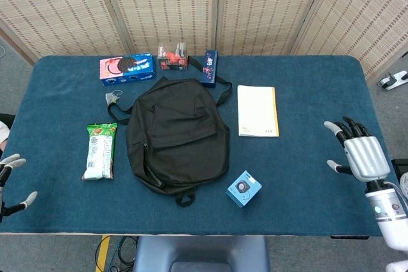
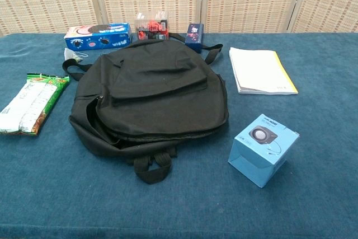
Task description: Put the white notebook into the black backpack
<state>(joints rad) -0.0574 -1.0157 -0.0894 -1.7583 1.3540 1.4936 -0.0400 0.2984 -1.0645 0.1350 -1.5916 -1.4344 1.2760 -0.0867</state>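
The white notebook point(image 1: 257, 111) point(image 2: 261, 70) with a yellow spine lies flat on the blue table, right of the black backpack point(image 1: 176, 134) point(image 2: 150, 96). The backpack lies flat and partly unzipped at the table's middle. My right hand point(image 1: 358, 153) hovers over the table's right side, fingers spread and empty, well right of the notebook. My left hand point(image 1: 9, 181) shows only at the left edge near the table's front corner, fingers apart, holding nothing. Neither hand appears in the chest view.
A light blue box point(image 1: 243, 188) point(image 2: 263, 148) sits in front of the notebook. A green snack bag point(image 1: 100, 150) lies left of the backpack. A cookie box point(image 1: 127, 68), a clear case point(image 1: 173, 56) and a dark blue box point(image 1: 210, 67) line the back edge.
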